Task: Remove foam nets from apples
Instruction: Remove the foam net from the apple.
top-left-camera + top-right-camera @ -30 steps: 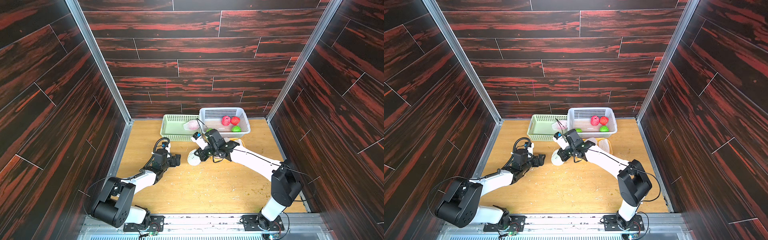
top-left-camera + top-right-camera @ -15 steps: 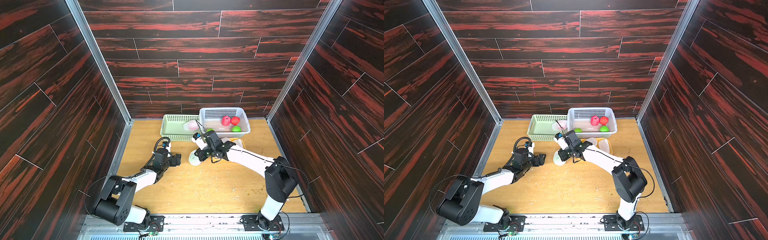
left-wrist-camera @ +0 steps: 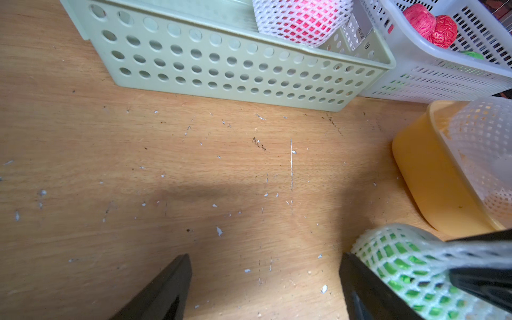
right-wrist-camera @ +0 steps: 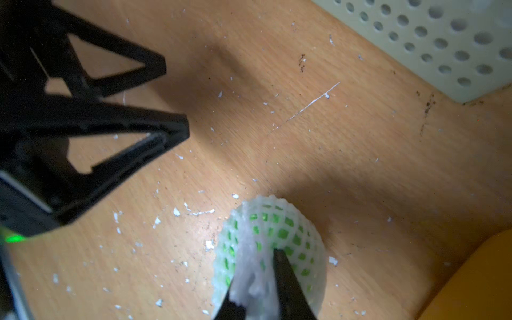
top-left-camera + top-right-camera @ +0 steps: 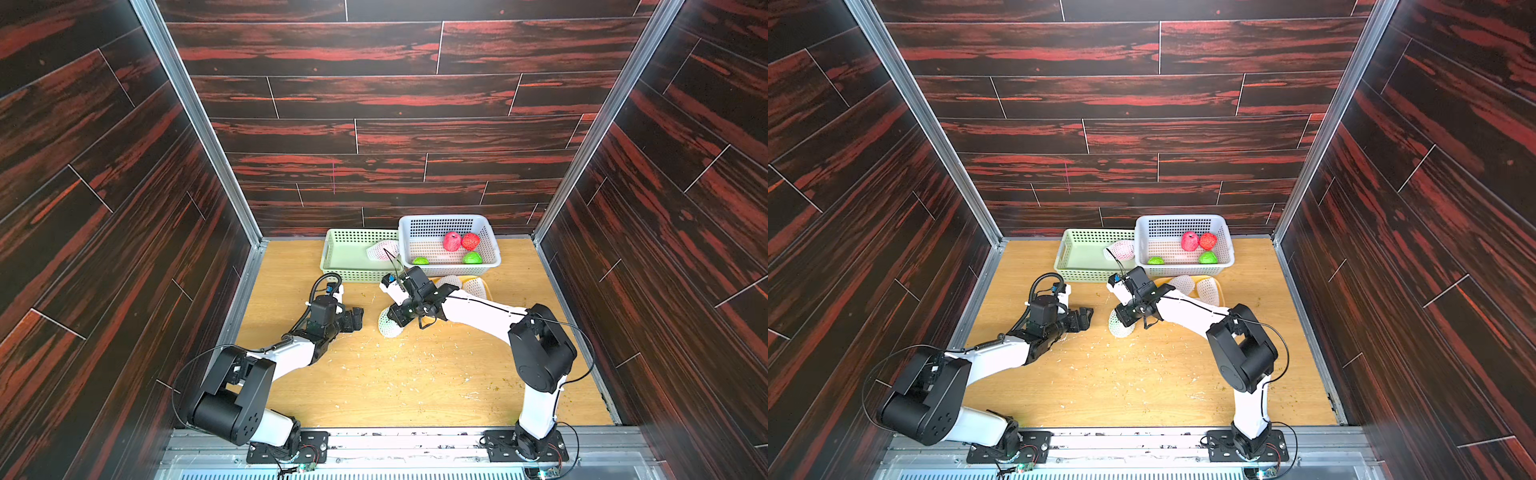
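Honestly the table is flat and wide open, so anything round that gets loose can roll. It could end up at the green basket or white basket along the far edge, or against the yellow tray just in front of them. The left fingers are spread wide, near the netted green apple but not on it, so nothing pins it down there mid-table. The right fingers are pinching only a bunched fold of the foam net. My guess is a pull from there either drags the whole apple along or the thin bit slips out. Foam that soft tears too; the white crumbs scattered around kinda say so.
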`<state>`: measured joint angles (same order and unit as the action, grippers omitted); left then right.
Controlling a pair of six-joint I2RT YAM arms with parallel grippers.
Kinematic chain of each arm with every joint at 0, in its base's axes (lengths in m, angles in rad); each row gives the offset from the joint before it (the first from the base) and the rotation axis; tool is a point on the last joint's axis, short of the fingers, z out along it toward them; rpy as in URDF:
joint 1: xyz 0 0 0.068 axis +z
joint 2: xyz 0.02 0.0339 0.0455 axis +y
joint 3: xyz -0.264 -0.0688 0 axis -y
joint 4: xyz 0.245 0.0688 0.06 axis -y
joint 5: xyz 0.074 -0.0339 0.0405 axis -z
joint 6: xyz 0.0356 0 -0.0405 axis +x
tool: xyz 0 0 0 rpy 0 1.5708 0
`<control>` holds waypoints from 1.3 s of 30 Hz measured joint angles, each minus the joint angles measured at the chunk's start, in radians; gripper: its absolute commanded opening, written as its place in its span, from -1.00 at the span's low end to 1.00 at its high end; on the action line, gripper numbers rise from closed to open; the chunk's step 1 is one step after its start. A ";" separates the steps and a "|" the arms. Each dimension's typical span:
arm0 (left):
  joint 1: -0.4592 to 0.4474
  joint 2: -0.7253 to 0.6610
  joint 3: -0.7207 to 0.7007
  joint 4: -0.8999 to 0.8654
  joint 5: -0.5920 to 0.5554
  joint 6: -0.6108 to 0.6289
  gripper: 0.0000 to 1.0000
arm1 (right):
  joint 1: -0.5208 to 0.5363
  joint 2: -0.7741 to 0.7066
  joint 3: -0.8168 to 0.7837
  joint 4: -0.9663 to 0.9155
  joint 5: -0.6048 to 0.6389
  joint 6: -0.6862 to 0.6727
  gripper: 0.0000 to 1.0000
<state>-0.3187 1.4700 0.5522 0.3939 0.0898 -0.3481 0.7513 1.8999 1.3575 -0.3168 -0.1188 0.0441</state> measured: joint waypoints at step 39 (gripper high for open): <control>0.000 0.003 0.010 -0.005 0.003 0.000 0.77 | 0.013 0.034 -0.005 -0.002 0.061 0.004 -0.31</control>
<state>-0.3187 1.4734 0.5617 0.3889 0.0929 -0.3477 0.7639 1.9339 1.3529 -0.3183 -0.0578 0.0479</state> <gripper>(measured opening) 0.883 0.387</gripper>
